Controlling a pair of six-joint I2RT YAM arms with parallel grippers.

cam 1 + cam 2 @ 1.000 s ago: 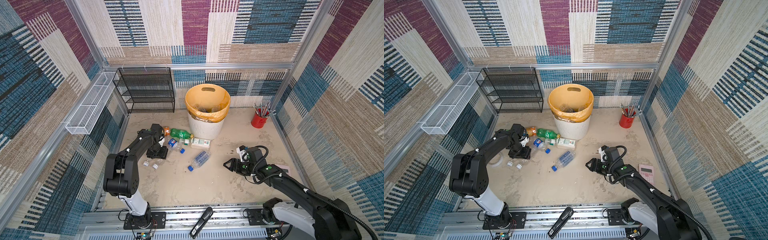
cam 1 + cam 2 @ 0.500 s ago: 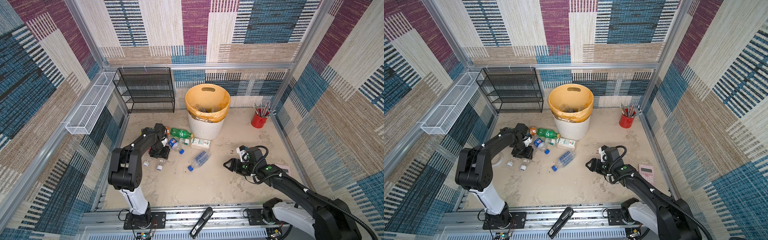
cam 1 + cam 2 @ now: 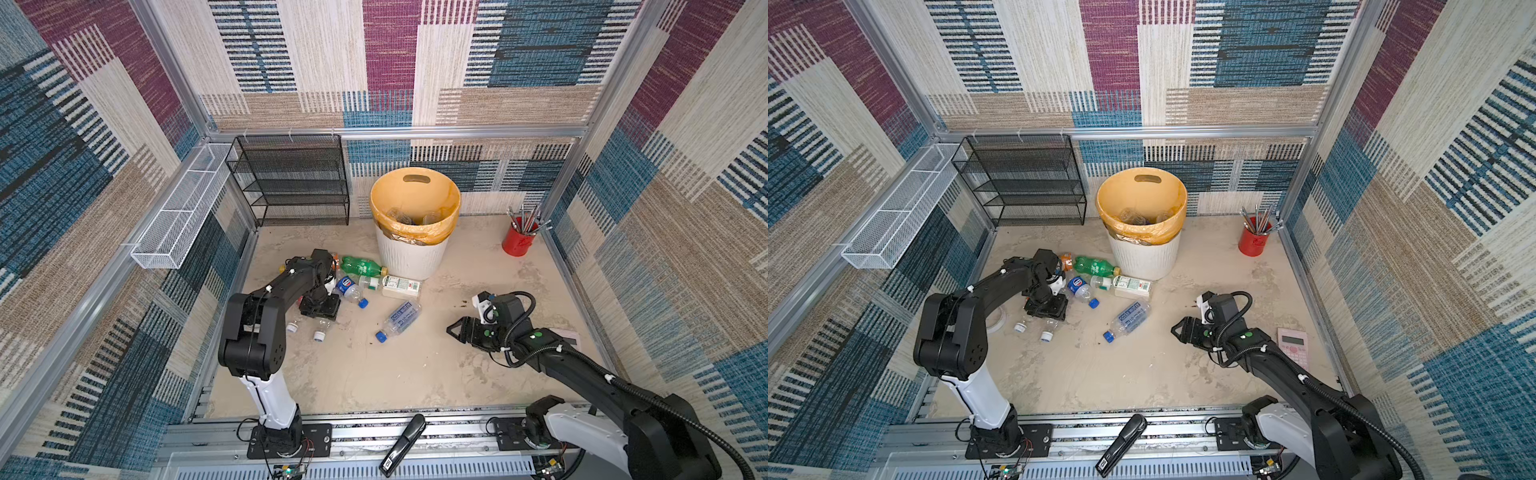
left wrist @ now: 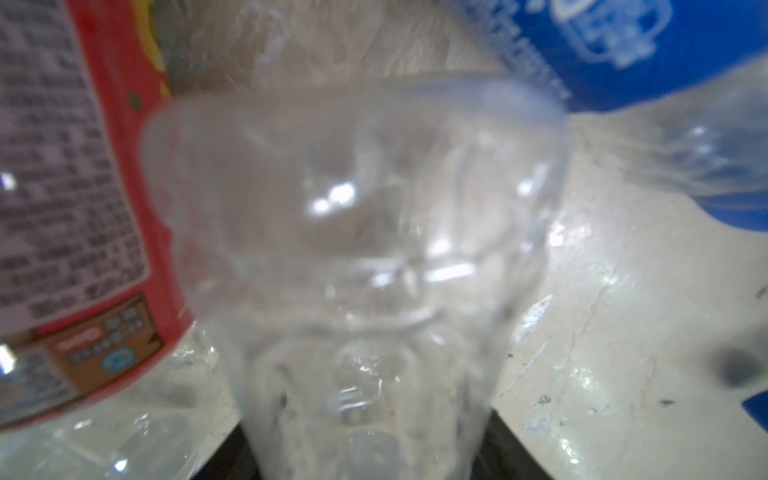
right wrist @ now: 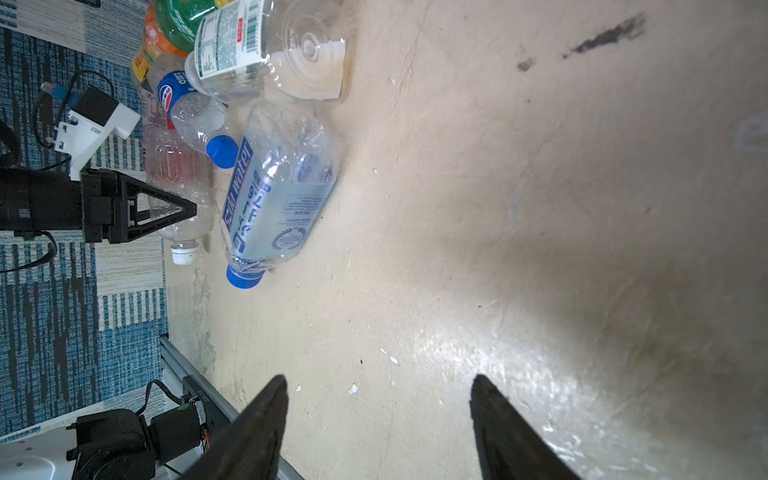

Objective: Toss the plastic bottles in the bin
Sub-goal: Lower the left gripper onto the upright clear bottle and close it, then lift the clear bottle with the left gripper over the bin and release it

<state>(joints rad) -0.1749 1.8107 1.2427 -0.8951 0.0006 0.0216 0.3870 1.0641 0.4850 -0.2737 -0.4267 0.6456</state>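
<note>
Wide look at the cell: a beige, scuffed, dusty tabletop [image 3: 353,374] is boxed in by walls of woven patchwork fabric in blue, maroon and tan [image 3: 390,62], framed in aluminium rails. A black mesh shelf rack [image 3: 291,183] stands at the back wall. Just beside it is the round white ribbed bin with an orange-yellow liner [image 3: 411,257], with clear bottles showing inside. A red pencil cup [image 3: 517,243] sits in the far right corner, a white wire basket [image 3: 178,216] hangs on the left wall, and a pink calculator [image 3: 1293,347] lies by the right wall.

The loose plastic bottles [image 3: 361,266] lie clustered on the tabletop, in front of the bin and to its left. A blue-lettered clear water bottle [image 3: 399,320] lies nearest the middle.

The left fingers [image 5: 145,212] straddle a clear white-capped bottle [image 4: 353,228]; whether they are pinching it, I cannot tell. The right fingers [image 5: 262,419] stand well apart with nothing between them, low over bare tabletop marked by dark smudges [image 5: 606,35].
</note>
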